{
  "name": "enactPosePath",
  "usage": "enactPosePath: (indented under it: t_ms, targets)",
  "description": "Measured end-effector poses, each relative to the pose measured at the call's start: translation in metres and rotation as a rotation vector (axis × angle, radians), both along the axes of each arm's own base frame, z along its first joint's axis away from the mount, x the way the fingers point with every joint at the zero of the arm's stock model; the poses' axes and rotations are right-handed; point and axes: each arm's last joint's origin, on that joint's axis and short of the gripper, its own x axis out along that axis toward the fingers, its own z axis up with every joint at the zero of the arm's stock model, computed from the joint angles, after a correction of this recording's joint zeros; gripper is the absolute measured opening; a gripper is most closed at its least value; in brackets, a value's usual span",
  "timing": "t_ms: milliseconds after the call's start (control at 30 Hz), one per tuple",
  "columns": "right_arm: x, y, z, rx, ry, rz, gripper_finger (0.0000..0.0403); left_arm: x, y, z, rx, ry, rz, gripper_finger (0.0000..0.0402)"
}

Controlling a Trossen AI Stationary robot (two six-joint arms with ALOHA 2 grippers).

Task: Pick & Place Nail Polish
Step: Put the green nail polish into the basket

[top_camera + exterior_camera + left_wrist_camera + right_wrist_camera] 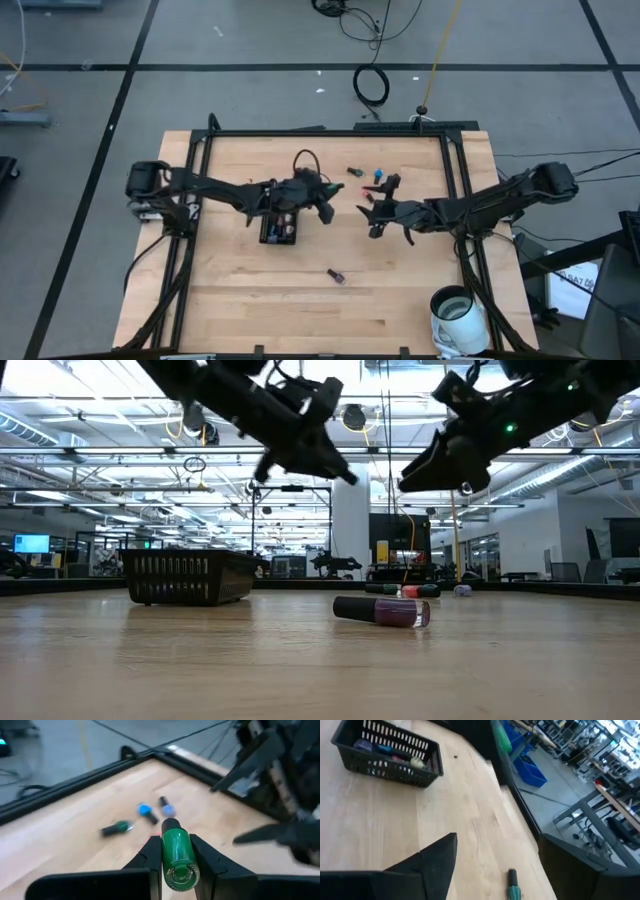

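My left gripper (pixel 328 203) hangs above the table's middle, just right of the black slotted tray (pixel 268 236), and is shut on a green nail polish bottle (pixel 176 851) with a dark cap. My right gripper (pixel 372 218) faces it from the right, open, with nothing between its fingers. Inside the tray (pixel 385 767) lie several bottles. A purple bottle (pixel 337 276) lies on its side toward the near edge (pixel 385 610). A green (pixel 116 827), a blue (pixel 146 812) and another bottle (pixel 166 807) lie near the far edge. My left gripper pinches the green bottle's body (pixel 165 855) between its two fingers, one on each side. The bottle lies along the fingers, its dark cap (pixel 170 825) pointing forward past the tips and its base toward the wrist. It is lifted clear of the table.
A black frame rail (pixel 320 133) runs around the wooden tabletop. A white cup-like thing (pixel 460 312) stands at the near right corner. A red bottle (pixel 512 889) lies on the wood below my right gripper. Bare wood stretches along the near side.
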Motion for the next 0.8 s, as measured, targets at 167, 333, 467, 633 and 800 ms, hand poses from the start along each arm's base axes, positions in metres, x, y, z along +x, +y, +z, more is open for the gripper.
enactPosePath:
  t_ms: [167,333,467,633,800]
  targets:
    - [-0.015,-0.002,0.014,0.050,-0.031,-0.020,0.0256,-0.025,-0.026,0.001,0.077,0.083,0.180,0.0049]
    - [-0.030,-0.005,0.021,0.090,-0.091,-0.033,0.0243,-0.055,-0.065,-0.021,0.155,0.094,0.359,0.0049]
    - [-0.040,-0.007,0.019,0.095,-0.124,-0.036,0.0236,-0.077,-0.087,-0.038,0.107,0.086,0.418,0.0049]
    - [-0.046,-0.012,0.017,0.098,-0.189,-0.051,0.0230,-0.101,-0.097,-0.060,-0.015,0.106,0.467,0.0049]
    - [-0.047,-0.014,0.014,0.101,-0.219,-0.055,0.0226,-0.111,-0.095,-0.081,-0.128,0.116,0.487,0.0049]
